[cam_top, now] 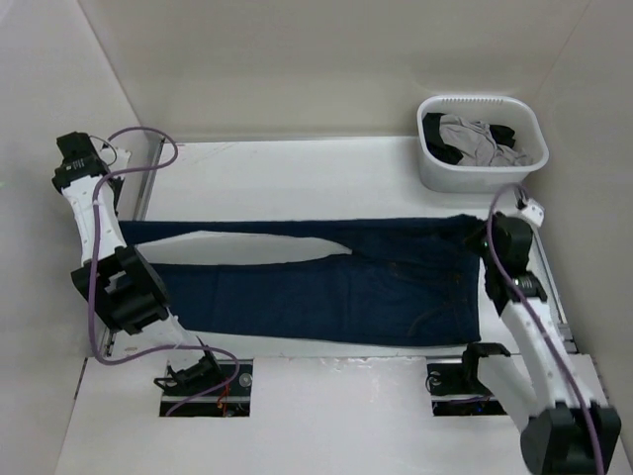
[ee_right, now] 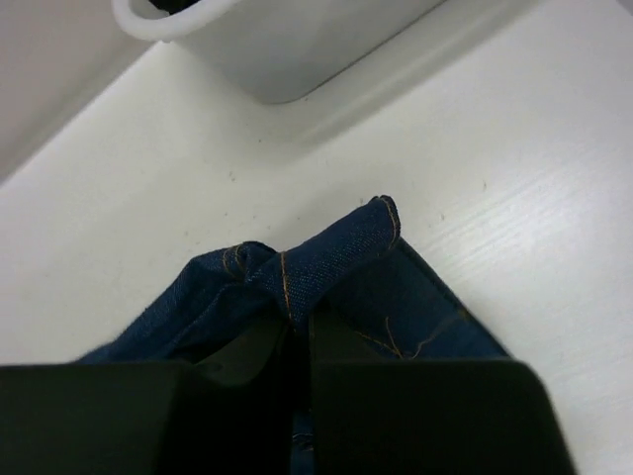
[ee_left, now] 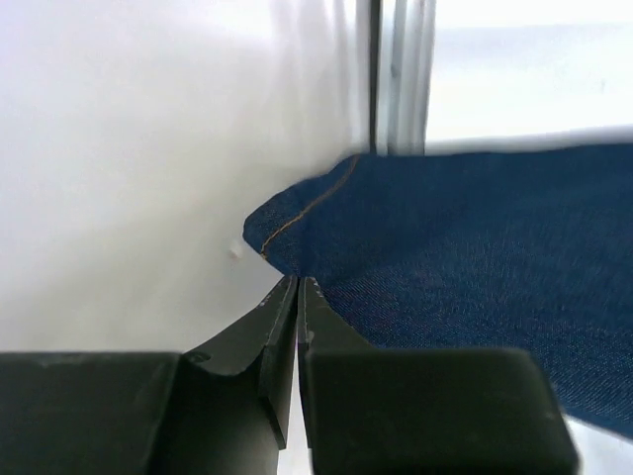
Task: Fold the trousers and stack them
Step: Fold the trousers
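Note:
The dark navy trousers [cam_top: 326, 282] stretch across the table, their far side held up by both grippers, waist to the right and legs to the left. My left gripper [cam_top: 150, 289] is at the far leg's hem. In the left wrist view it [ee_left: 297, 280] is shut, its tips pinching the edge of the hem corner [ee_left: 297, 223] with orange stitching. My right gripper [cam_top: 490, 237] is at the waist's far right corner. In the right wrist view it [ee_right: 300, 322] is shut on the bunched waistband [ee_right: 326, 252], which rises in a peak between the fingers.
A white basket [cam_top: 435, 178] stands at the back right with a grey garment [cam_top: 475, 139] and a black garment [cam_top: 504, 132] in it; its wall shows in the right wrist view [ee_right: 287, 49]. Walls enclose the table on the left, back and right.

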{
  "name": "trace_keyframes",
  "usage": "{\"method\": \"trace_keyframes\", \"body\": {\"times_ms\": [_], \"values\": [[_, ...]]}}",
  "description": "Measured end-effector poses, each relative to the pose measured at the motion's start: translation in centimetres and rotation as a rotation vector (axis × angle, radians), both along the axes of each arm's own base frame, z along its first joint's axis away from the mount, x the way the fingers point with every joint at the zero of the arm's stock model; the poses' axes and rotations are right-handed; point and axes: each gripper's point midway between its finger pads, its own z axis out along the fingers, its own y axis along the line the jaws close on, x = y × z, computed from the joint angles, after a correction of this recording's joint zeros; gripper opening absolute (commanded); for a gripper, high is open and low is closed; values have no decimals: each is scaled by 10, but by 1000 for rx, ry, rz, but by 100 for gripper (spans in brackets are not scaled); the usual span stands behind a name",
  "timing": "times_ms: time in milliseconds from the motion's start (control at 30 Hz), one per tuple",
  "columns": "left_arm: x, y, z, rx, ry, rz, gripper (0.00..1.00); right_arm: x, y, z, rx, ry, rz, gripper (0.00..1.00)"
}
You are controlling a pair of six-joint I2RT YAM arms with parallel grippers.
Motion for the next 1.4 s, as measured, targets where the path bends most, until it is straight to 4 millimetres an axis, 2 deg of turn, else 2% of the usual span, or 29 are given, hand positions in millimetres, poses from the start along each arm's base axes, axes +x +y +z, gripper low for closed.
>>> {"method": "trace_keyframes", "body": {"times_ms": [67, 133, 167, 200, 233, 333, 400, 433, 500, 567, 633, 767, 900, 1067, 1267, 1400], "values": [[-17, -1, -11, -8, 29, 5, 4, -26, 2, -6, 59, -38, -30, 13], [-38, 0, -24, -17, 63, 18, 4, -55, 8, -21, 141, -30, -65, 34], [-49, 3, -29, -16, 76, 28, 4, -72, 13, -31, 193, -9, -89, 50], [-59, 5, -35, -17, 88, 38, 4, -87, 18, -39, 251, 10, -112, 72], [-66, 8, -39, -17, 96, 47, 4, -102, 24, -44, 317, 28, -136, 100], [-89, 10, -54, -31, 126, 66, 4, -141, 48, -65, 485, 144, -173, 100], [-96, 9, -62, -39, 136, 64, 4, -165, 55, -81, 535, 267, -228, 100], [-97, 8, -65, -44, 135, 59, 4, -170, 56, -82, 549, 296, -257, 100], [-97, 6, -70, -50, 131, 48, 4, -173, 55, -71, 539, 319, -315, 100], [-96, 4, -74, -57, 123, 38, 4, -173, 53, -61, 498, 335, -355, 100], [-96, 1, -78, -65, 118, 30, 4, -167, 54, -59, 465, 358, -404, 100], [-92, -2, -79, -72, 106, 16, 4, -165, 52, -76, 420, 437, -504, 100], [-88, -2, -78, -72, 89, 8, 5, -168, 57, -83, 483, 459, -536, 100], [-85, -3, -77, -77, 78, 6, 5, -172, 66, -104, 523, 510, -557, 100], [-82, -4, -75, -77, 71, -2, 5, -166, 79, -130, 517, 574, -566, 82], [-73, -15, -84, -99, 88, -33, 5, -154, 79, -151, 509, 598, -602, 80]]}}
